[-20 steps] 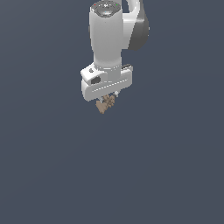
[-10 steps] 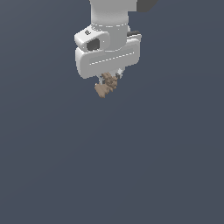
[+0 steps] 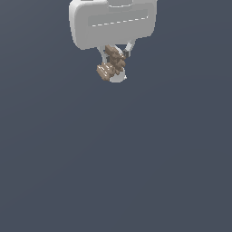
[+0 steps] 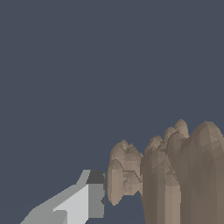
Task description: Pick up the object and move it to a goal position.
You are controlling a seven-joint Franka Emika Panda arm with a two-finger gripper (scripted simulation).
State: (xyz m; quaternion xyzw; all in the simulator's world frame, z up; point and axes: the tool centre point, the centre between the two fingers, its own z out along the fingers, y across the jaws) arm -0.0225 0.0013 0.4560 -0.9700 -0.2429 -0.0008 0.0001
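Object (image 3: 111, 65): in the exterior view this small tan-brown lump of ridged, blocky lobes sits between the two pale fingers under the white gripper (image 3: 117, 68), and the jaws are clenched on it. One lobe bulges out past the jaws toward the exterior view's left, so the grip looks to bite on the middle of the lump, not its whole width. It hangs clear of any surface, with only flat dark grey around and below it. I judge it is held this way because the pick is done and the carry toward the goal is in hand; no goal marker shows in this view, so how far remains cannot be told.

Against the exterior pictures from a second and half a second ago, the gripper now sits higher in the picture and looms larger, its upper body cut off by the edge. The lump stays in the same place between the jaws.

In the wrist view the object (image 4: 170, 175) fills the near corner, close to the camera, its rounded lobes standing up just beside one grey fingertip (image 4: 89, 199), which appears to press its flank. The other finger is hidden behind the lump.
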